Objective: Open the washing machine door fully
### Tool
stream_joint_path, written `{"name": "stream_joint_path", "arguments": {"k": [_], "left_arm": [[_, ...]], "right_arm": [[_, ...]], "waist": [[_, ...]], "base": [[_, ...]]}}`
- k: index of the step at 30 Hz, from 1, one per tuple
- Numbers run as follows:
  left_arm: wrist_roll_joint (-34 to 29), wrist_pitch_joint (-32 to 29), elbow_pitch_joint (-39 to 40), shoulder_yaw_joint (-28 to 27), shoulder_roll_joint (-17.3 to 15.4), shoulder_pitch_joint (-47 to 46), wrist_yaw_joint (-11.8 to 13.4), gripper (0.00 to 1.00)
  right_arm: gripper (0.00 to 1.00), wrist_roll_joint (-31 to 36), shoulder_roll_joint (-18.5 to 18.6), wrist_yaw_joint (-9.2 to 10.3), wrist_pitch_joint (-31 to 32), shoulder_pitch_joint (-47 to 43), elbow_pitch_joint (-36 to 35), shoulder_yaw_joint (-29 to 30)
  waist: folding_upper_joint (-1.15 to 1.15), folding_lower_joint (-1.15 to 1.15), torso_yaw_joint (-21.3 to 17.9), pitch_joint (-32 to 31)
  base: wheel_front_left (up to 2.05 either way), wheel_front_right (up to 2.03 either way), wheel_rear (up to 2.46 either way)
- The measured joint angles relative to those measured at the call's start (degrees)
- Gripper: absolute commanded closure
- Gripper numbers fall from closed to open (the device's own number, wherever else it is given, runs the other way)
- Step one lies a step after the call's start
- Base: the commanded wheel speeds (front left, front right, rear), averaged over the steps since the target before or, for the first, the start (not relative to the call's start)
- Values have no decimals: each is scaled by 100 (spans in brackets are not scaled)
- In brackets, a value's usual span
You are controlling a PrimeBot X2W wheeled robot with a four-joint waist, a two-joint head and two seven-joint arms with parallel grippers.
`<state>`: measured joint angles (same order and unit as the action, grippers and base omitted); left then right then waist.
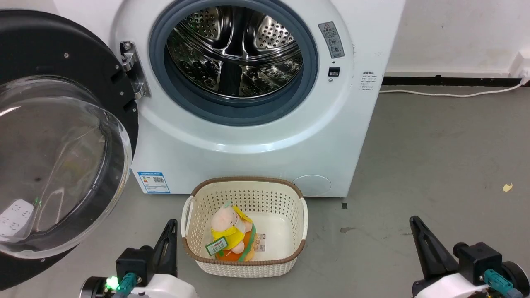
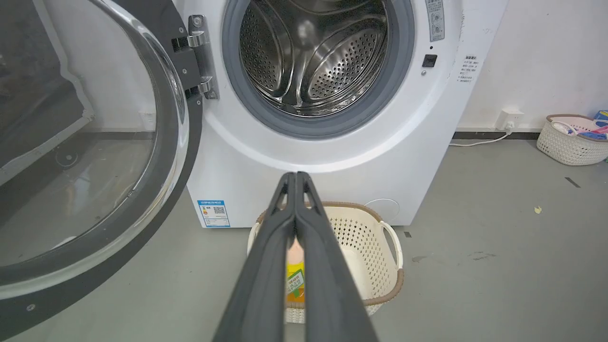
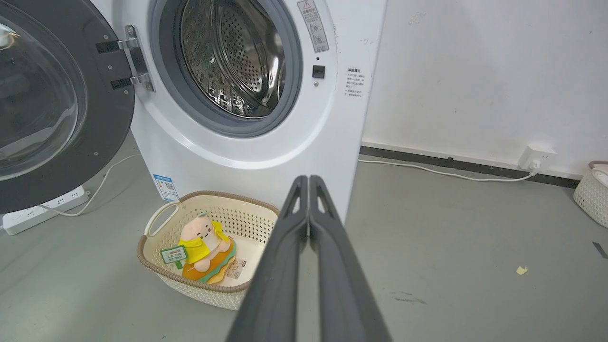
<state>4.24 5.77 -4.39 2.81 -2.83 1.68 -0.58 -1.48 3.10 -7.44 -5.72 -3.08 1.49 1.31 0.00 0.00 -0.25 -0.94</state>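
Left gripper (image 1: 170, 224) and right gripper (image 1: 414, 220) rest low, closed (both empty), pointing forward.

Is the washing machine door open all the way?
Looks done: the round black-rimmed glass door stands wide open beside the white washing machine, steel drum showing. In hand: nothing; left gripper and right gripper are shut, empty. Left: maybe one last push.

A grey floor (image 1: 434, 165) is bearing the white washing machine (image 1: 248, 157), which is standing near the wall. A cream perforated basket (image 1: 244, 180) is sitting just in front of it. A white power strip (image 3: 42, 211) is lying beside the machine, a white cable (image 1: 447, 94) is trailing along the wall's foot, and a yellow scrap (image 1: 507, 187) is lying well apart.
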Motion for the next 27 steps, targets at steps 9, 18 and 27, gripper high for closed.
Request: {"name": "stream_joint_path", "arguments": {"k": [9, 18, 27], "left_arm": [[-71, -108, 67, -42, 0, -30, 9, 100], [-138, -220, 145, -110, 0, -52, 15, 100], [-213, -315, 235, -157, 0, -55, 34, 100]], "right_arm": [[100, 19, 0, 0, 110, 19, -13, -19], [100, 44, 0, 0, 205, 42, -33, -41], [100, 60, 0, 0, 311, 129, -49, -65]], "waist": [[0, 0, 5, 18], [0, 0, 9, 35], [0, 0, 14, 53]], "base": [[0, 0, 0], [0, 0, 0], [0, 0, 0]]}}
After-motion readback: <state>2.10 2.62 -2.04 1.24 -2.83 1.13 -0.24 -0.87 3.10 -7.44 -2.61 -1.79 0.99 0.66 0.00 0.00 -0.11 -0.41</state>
